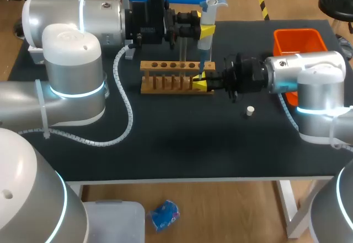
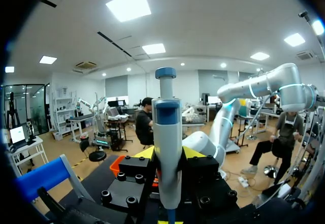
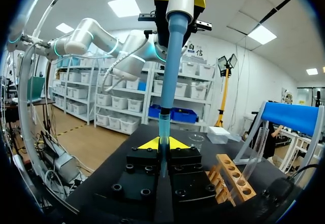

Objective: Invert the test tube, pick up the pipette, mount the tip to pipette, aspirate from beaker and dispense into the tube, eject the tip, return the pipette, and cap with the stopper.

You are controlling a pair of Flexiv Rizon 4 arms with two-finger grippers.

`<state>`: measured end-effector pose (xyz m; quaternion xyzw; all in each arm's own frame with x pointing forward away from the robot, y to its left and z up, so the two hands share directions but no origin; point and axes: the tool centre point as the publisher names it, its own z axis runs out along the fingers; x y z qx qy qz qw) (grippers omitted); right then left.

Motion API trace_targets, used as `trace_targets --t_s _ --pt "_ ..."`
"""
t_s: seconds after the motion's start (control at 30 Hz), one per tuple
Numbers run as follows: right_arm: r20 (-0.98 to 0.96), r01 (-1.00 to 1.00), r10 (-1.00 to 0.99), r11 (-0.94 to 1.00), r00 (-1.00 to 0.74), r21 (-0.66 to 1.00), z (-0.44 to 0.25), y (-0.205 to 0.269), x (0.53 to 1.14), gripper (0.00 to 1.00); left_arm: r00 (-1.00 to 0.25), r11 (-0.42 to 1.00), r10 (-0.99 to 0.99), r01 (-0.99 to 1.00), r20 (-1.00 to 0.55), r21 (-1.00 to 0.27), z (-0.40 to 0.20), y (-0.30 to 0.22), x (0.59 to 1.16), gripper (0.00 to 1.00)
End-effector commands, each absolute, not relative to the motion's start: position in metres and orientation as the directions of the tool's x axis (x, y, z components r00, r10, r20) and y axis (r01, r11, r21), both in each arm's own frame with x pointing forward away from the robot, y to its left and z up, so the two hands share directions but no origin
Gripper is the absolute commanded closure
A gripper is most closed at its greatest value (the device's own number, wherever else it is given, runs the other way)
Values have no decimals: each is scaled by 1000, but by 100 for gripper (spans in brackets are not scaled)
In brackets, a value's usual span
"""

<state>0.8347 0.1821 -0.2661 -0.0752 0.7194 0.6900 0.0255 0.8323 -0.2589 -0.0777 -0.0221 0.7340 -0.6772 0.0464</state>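
Black table (image 1: 182,144) (rack (image 1: 165,76) on it), left jaws pinching pipette (image 2: 167,142), right jaws pinching pipette tip (image 3: 163,150)

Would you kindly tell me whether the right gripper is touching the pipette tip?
Touching. The right wrist view shows the right gripper with fingers pressing the tip under the pipette from both sides.

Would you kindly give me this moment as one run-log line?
left claw: shut on pipette | right claw: shut on pipette tip by wooden rack | pipette end at tip's open end | stopper: loose on table
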Motion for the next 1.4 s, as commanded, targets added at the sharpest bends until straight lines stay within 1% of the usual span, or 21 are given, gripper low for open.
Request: trace_targets --t_s 0.03,0.57,1.4 --pt "-143 -146 -71 37 -987 989 -259 179 833 100 -995 74 -94 33 -40 -997 -83 -260 835 100" --pt "-141 -143 -62 35 -988 989 -260 175 832 100 -991 56 -117 51 -58 -997 -84 -258 835 100" --pt "-135 -137 -79 22 -988 990 -255 171 831 100 -993 65 -112 37 -44 -997 -85 -260 836 100"
